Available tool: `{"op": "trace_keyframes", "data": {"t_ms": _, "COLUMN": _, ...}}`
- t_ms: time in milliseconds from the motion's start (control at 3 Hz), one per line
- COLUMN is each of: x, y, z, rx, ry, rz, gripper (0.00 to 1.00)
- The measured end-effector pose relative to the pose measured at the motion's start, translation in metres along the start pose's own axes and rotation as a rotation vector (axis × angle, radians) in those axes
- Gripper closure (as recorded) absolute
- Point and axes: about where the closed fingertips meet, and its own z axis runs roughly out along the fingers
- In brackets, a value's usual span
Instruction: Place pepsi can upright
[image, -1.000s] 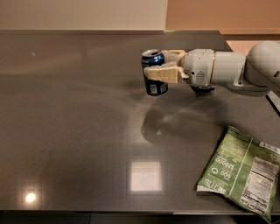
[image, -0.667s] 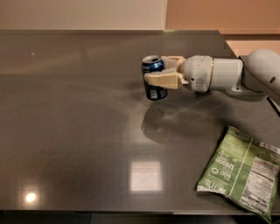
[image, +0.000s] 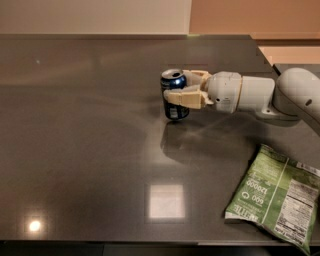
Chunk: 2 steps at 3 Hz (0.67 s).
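Pepsi can (image: 175, 110) stands upright, seemingly on the table (image: 90, 150), clamped by gripper (image: 176, 87) jaws.

On the dark, glossy flat desk (image: 80, 130), the small dark blue aluminium pepsi can (image: 174, 95) stands upright a little right of the middle, nearer the far edge than the near one; whether its base touches the desk cannot be told. The beige two-finger tool (image: 176, 86) reaches in from the right edge on the white rounded arm (image: 250, 95), with one finger before the pepsi can and one behind, both against it. The green crinkled plastic snack bag (image: 275, 197) lies flat at the near right corner, well apart from the pepsi can.
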Motion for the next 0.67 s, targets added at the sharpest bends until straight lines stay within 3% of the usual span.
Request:
{"op": "trace_keyframes", "data": {"t_ms": 333, "x": 0.0016, "y": 0.0031, "z": 0.0012, "rx": 0.023, "ry": -0.018, "rz": -0.027, "gripper": 1.00}}
{"op": "trace_keyframes", "data": {"t_ms": 667, "x": 0.0030, "y": 0.0044, "z": 0.0020, "rx": 0.037, "ry": -0.033, "rz": -0.041, "gripper": 0.82}}
